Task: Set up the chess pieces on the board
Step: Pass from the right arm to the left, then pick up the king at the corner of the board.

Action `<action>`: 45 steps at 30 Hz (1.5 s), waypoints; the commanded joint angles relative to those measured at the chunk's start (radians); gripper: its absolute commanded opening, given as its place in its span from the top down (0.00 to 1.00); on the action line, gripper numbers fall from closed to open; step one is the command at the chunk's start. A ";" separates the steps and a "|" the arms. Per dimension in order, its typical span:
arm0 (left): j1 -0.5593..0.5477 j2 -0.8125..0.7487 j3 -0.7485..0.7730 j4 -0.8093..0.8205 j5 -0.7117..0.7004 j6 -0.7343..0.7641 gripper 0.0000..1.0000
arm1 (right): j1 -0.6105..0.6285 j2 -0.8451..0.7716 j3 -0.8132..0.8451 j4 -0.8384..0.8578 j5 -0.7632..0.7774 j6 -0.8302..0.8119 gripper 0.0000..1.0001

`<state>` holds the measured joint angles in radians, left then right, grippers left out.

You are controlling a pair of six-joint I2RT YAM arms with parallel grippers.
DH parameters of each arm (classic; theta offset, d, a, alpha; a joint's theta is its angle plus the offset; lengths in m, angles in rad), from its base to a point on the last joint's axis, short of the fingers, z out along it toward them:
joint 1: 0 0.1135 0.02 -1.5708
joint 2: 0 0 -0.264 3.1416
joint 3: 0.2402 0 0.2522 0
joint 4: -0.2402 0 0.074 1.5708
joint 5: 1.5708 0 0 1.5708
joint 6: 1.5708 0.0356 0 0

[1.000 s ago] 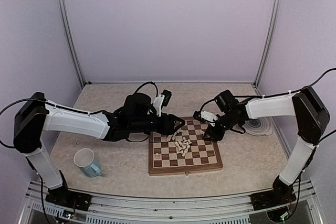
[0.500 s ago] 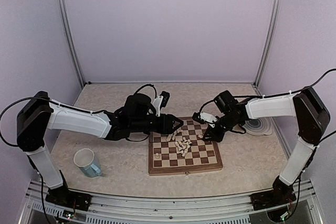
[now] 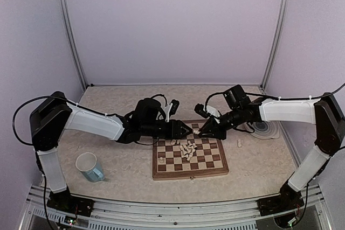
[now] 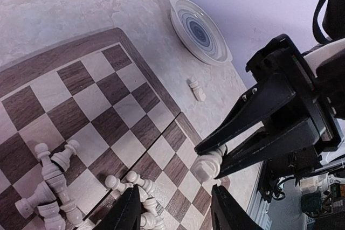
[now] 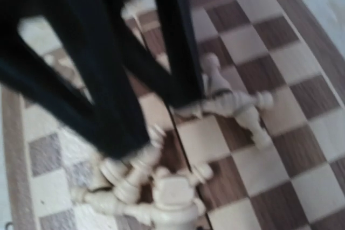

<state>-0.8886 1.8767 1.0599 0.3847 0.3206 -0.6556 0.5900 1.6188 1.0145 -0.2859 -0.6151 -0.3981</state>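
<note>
The board (image 3: pixel 210 166) lies in the middle of the table, with a heap of cream chess pieces (image 3: pixel 187 149) lying toppled on it and one piece (image 3: pixel 161 160) standing near its left edge. My right gripper (image 3: pixel 198 131) hangs over the board's far edge, shut on a cream piece (image 4: pixel 209 164) that is held sideways. Facing it, a short way to the left, my left gripper (image 3: pixel 187 129) is open, and nothing is between its fingers (image 4: pixel 128 211). In the blurred right wrist view the held piece (image 5: pixel 173 197) hangs above fallen pieces (image 5: pixel 237 106).
One cream piece (image 3: pixel 239 144) lies on the table right of the board, also in the left wrist view (image 4: pixel 196 89). A ringed grey-blue plate (image 3: pixel 265 129) sits further right. A light-blue mug (image 3: pixel 89 166) stands at the near left.
My right gripper has shut on a piece near the board's right edge and carried it left over the far edge. The left gripper has reached slightly right, so the two now nearly meet.
</note>
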 commanded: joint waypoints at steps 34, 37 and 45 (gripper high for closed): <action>-0.100 -0.037 0.143 -0.274 -0.037 0.218 0.93 | -0.299 -0.279 -0.072 -0.198 0.067 -0.144 0.61; -0.146 -0.055 0.174 -0.377 -0.101 0.282 0.94 | -0.448 -0.330 -0.108 -0.297 0.122 -0.229 0.66; -0.226 -0.089 0.206 -0.545 -0.208 0.352 0.94 | -0.791 -0.338 -0.218 -0.442 0.342 -0.435 0.75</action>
<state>-1.0885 1.8175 1.2343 -0.0212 0.2108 -0.3840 -0.1089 1.2724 0.8425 -0.6106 -0.4007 -0.7067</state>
